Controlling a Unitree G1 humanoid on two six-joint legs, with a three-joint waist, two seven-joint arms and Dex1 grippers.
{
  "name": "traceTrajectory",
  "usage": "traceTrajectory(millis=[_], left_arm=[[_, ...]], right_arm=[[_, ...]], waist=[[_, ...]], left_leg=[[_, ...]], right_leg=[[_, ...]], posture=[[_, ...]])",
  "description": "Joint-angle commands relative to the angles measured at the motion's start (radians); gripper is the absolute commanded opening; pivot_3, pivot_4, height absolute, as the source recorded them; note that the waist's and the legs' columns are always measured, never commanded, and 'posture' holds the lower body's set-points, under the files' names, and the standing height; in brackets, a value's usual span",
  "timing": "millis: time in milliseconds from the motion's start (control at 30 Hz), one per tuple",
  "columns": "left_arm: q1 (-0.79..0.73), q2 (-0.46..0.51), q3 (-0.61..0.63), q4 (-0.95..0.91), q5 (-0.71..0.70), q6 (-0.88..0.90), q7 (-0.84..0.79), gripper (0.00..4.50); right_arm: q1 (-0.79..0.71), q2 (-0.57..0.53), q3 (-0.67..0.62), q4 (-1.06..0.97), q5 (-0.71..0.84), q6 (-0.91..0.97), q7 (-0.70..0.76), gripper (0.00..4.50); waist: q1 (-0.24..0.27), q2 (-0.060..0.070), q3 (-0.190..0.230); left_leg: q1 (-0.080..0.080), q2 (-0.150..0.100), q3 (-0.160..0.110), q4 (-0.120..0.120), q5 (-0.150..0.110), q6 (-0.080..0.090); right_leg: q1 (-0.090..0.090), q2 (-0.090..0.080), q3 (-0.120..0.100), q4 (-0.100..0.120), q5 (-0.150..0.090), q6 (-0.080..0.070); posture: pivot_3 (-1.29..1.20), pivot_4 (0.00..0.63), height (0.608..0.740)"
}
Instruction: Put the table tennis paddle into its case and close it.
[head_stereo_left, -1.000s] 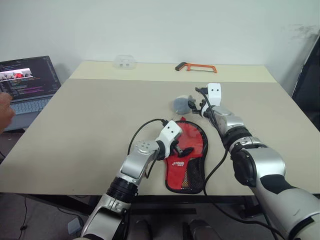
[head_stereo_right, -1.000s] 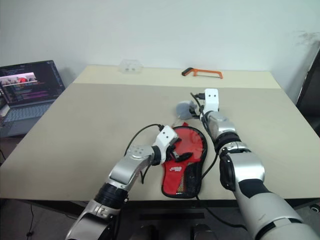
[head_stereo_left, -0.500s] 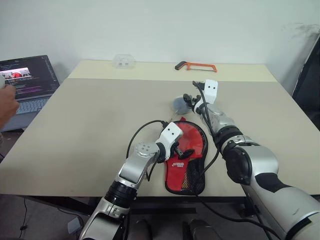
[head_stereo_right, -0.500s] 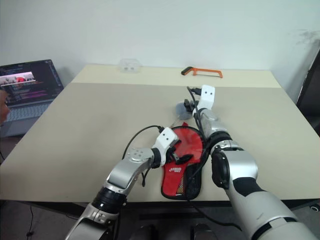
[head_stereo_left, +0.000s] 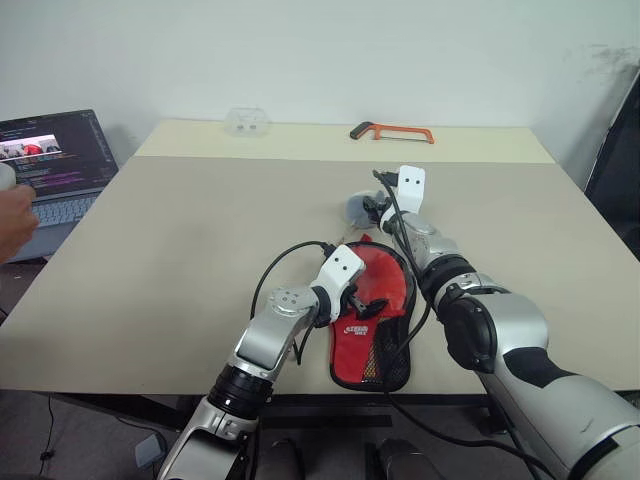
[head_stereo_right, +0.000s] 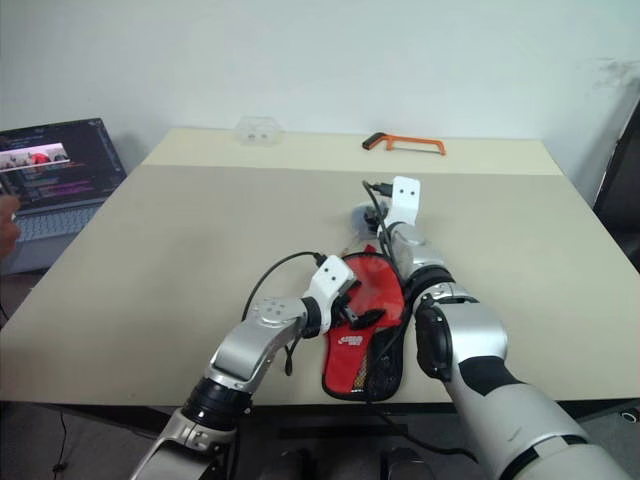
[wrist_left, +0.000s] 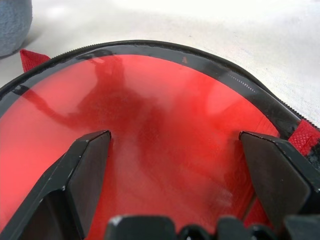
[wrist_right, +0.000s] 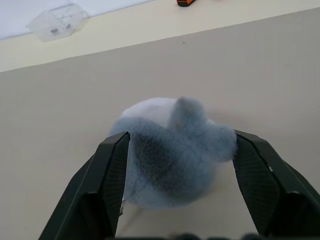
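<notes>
From the head cameras, the red paddle-shaped soft zip case (head_stereo_left: 372, 315) with black edging and a black mesh lower part lies flat near the front edge of the beige table (head_stereo_left: 180, 260). A white logo sits on its red front, too small to read. The left gripper (head_stereo_left: 362, 300) hovers over the case's middle, its fingers spread wide and holding nothing. Just beyond the case's far end, the right gripper (head_stereo_left: 372, 205) sits at a small grey-blue fuzzy round pouch (head_stereo_left: 356, 208). Past both hands the tabletop lies bare up to the far edge, where an orange-handled hacksaw (head_stereo_left: 392, 132) and a small clear plastic box (head_stereo_left: 248, 123) rest. Well off to the left hand's side stands an open laptop (head_stereo_left: 55, 165), a person's hand (head_stereo_left: 14, 222) at its keyboard.

In the left wrist view, the two black fingers (wrist_left: 80, 175) stand far apart over the case's glossy red face, whose black rim curves beyond them.

In the right wrist view, the fingers (wrist_right: 107, 175) flank the grey-blue pouch on both sides; I cannot tell whether they press it.
</notes>
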Motion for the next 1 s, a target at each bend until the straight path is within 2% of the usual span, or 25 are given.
traceTrajectory(millis=[33,233,600,1000], left_arm=[[0.004,-0.001,-0.017,-0.034,-0.008,0.007,0.003,4.50],[0.004,0.004,-0.019,-0.028,-0.007,0.002,0.004,4.50],[-0.011,-0.009,-0.027,-0.001,-0.013,-0.005,0.000,4.50],[-0.054,-0.040,-0.043,0.073,-0.016,-0.047,-0.018,4.50]], right_arm=[[-0.005,0.000,-0.003,-0.015,-0.001,-0.005,-0.009,2.13],[-0.006,-0.003,-0.007,-0.015,-0.003,-0.010,-0.016,0.03],[-0.012,-0.027,0.010,-0.028,-0.020,-0.029,-0.005,0.03],[-0.023,-0.152,0.040,-0.043,-0.057,-0.050,-0.045,0.03]], waist=[[0.000,0.000,0.000],[0.000,0.000,0.000],[0.000,0.000,0.000],[0.008,0.000,0.000]], left_leg=[[0.000,0.000,0.000,0.000,0.000,0.000],[0.000,0.000,0.000,0.000,0.000,0.000],[0.000,0.000,0.000,0.000,0.000,0.000],[0.000,-0.001,0.000,0.000,0.000,0.000]], right_leg=[[0.000,0.000,0.000,0.000,0.000,0.000],[0.000,0.000,0.000,0.000,0.000,0.000],[0.000,0.000,0.000,0.000,0.000,0.000],[0.000,0.000,0.000,0.000,0.000,0.000]], posture=[[0.00,0.150,0.740],[0.00,0.150,0.740],[0.00,0.150,0.740],[0.00,0.150,0.740]])
